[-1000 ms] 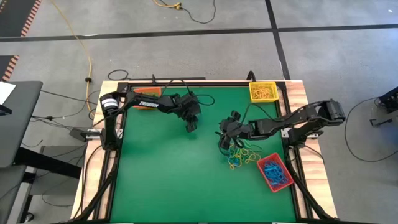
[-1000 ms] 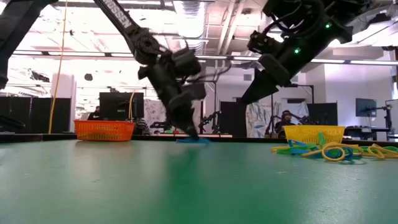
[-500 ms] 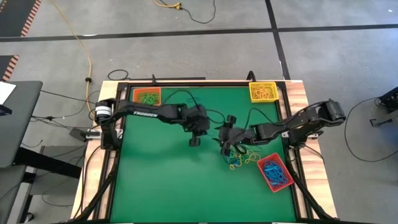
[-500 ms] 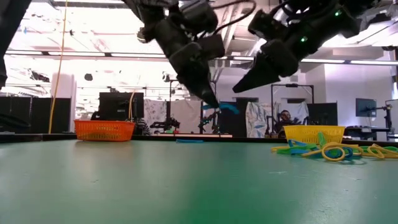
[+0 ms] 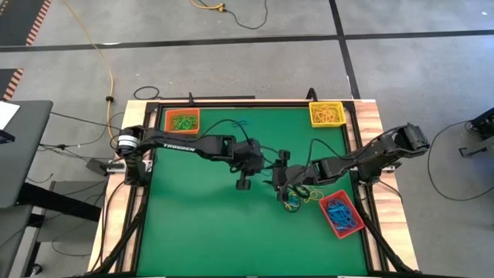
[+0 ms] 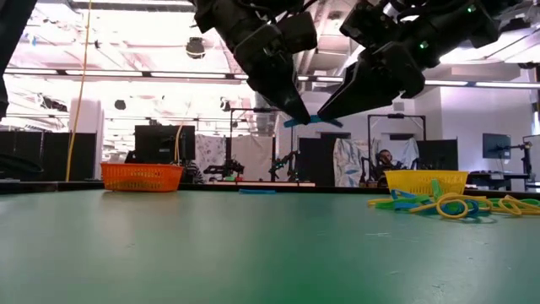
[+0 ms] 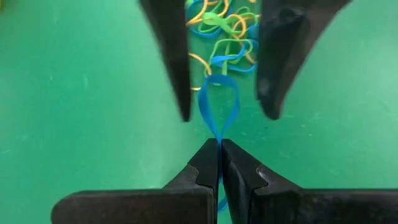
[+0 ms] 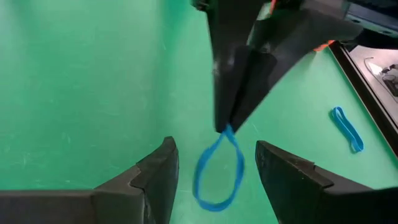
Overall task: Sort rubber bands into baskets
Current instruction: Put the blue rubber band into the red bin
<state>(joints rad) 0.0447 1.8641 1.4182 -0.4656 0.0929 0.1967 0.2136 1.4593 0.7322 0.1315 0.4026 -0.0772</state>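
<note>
Above green table (image 5: 193, 216), pinched blue band (image 7: 217, 112) hangs lengthwise toward right fingers (image 8: 155, 171)

Grey concrete floor (image 5: 231, 62) crossed by dark seams, a yellow cable (image 5: 99, 54) trailing over it (loosely). Ceiling strip lights (image 6: 126, 74) glow bright; dark monitors (image 6: 159, 143) stand beyond the green desk (image 6: 253, 245).

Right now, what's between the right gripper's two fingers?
A blue rubber band hangs there, pinched at its top by the shut left gripper. The open right gripper straddles it, seen in the right wrist view.
</note>
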